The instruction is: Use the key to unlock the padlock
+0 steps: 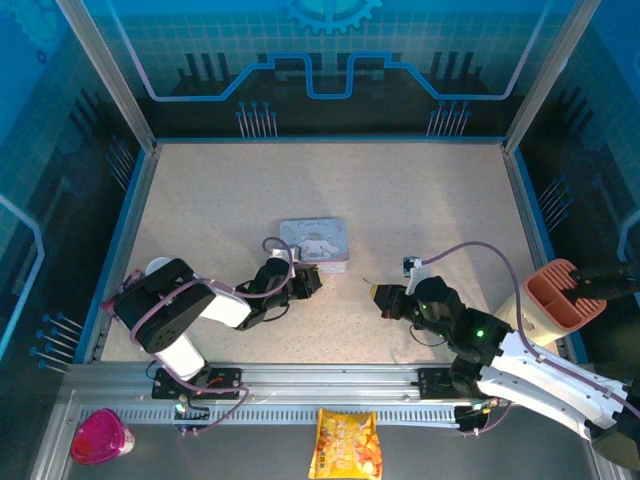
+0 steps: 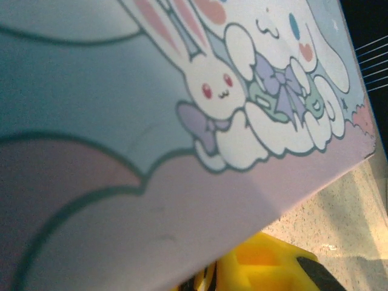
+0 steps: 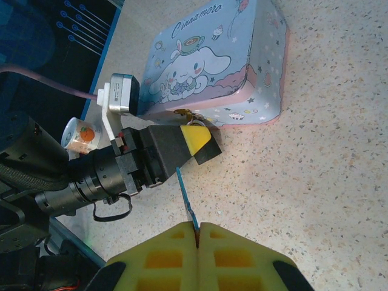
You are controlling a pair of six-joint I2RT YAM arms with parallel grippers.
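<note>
Well, the tin [image 1: 315, 243] with the cartoon rabbit on its lid lies near the middle of the table [image 1: 420, 200]. The padlock [image 3: 183, 114] hangs on the wall that faces the arms. In the right wrist view it is a small gold padlock just under the lid's edge, too small to make out in detail. The left gripper [image 1: 308, 283] lies at 6 o'clock of the tin in the top view, its tip right up against that wall. In the right wrist view its yellow pad [image 3: 195, 136] sits just below the padlock, touching or almost touching it, and I cannot tell whether the jaws are closed on the padlock or only beside it. The left wrist view has the lid close across the lens, with a yellow finger [image 2: 260, 267] at 6 o'clock. The right gripper [image 1: 382, 298] is at 4 o'clock of the tin, apart from it, pointing toward the left gripper. Its 2 yellow pads [image 3: 151, 260] are pressed together on the key [image 3: 187, 197] — a thin blue strip that stands out of the seam and points to 12 o'clock, toward the padlock, with a gap between them. A peach cup [image 1: 565, 298] stands at 3 o'clock by the table's edge, and a snack bag [image 1: 345, 445] lies at 6 o'clock, in front of the arm bases.
</note>
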